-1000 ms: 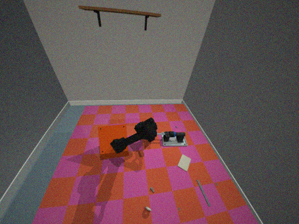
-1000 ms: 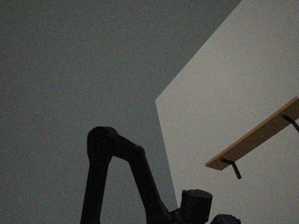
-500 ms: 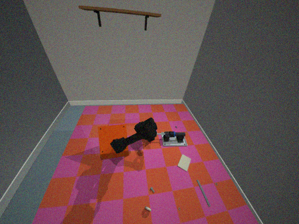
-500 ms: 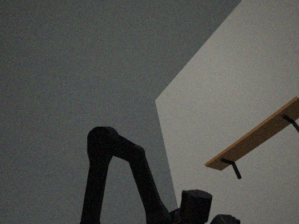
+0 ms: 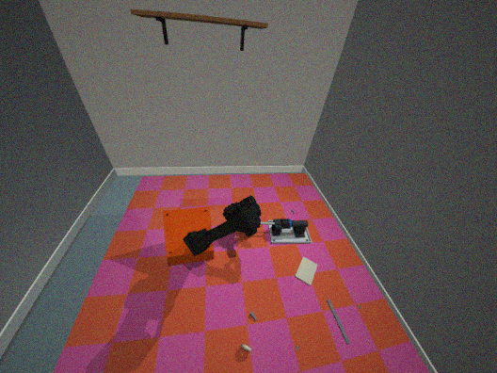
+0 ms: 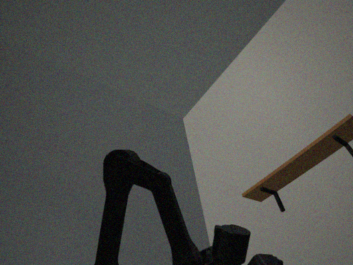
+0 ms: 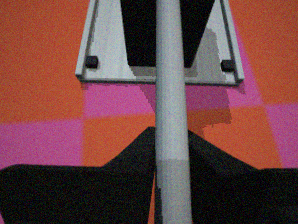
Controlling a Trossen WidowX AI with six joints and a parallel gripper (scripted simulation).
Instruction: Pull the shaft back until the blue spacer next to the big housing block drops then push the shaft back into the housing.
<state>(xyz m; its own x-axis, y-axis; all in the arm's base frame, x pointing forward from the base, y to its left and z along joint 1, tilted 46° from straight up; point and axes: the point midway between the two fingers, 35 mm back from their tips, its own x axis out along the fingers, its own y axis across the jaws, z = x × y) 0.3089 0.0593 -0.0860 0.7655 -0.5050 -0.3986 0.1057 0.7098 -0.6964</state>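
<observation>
The grey shaft runs from my gripper into the black housing. The blue spacer still sits on the shaft line, beside the big housing block. Dark parts fill the line between it and the smaller black block; single spacers there cannot be told apart. Both blocks stand on the pale baseplate. My gripper is shut on the shaft, one finger on each side, short of the baseplate's near edge. The exterior view shows only upper arm parts, not the housing.
An orange box stands left of the arm on the checkered surface. A cream tile, a thin grey rod, a small grey piece and a white piece lie nearer the front. A wooden shelf hangs on the wall.
</observation>
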